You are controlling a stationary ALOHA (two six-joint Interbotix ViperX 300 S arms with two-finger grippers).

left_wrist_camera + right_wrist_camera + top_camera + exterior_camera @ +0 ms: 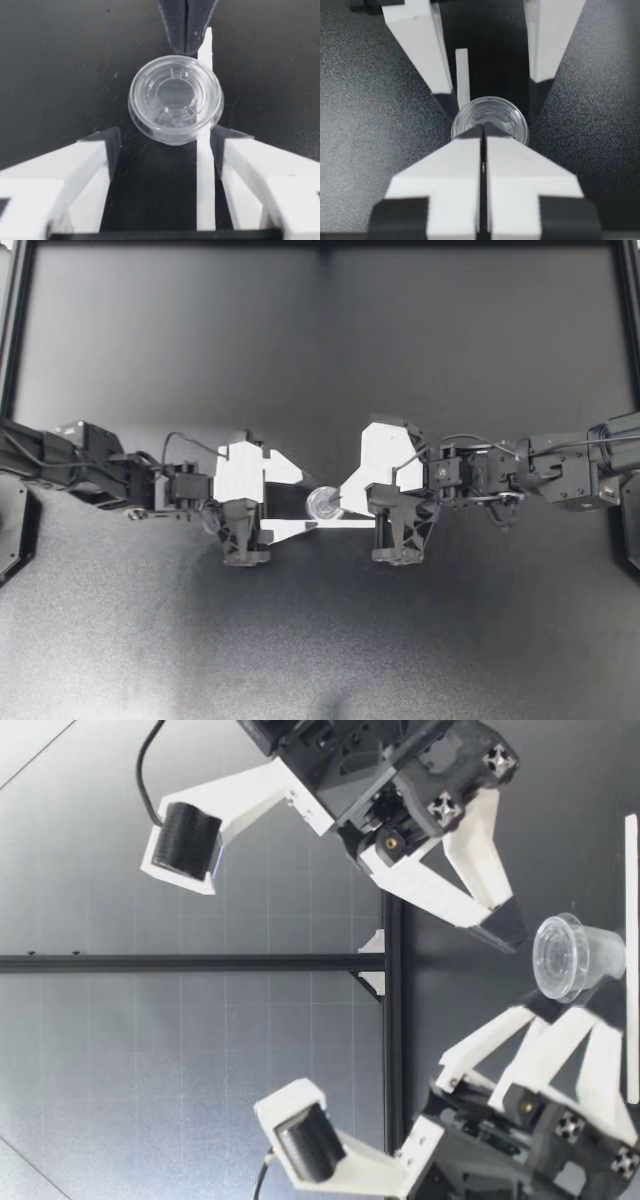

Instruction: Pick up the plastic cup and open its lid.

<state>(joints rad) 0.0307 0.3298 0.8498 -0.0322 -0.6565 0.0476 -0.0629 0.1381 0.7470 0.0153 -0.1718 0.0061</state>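
A small clear plastic cup with its lid on stands upright on the dark table mid-way between my arms. My left gripper is open, with the cup ahead of its fingertips, not between them. In the left wrist view the cup sits just ahead of the pads. My right gripper is shut with nothing in it, its tips at the lid's rim on the far side. In the right wrist view those shut tips hide part of the cup. The low view shows the cup just below the right gripper.
A thin white strip lies flat on the table beside the cup, under my left gripper's near finger. A black frame borders the table at the back and sides. A black rail runs behind the arms in the low view.
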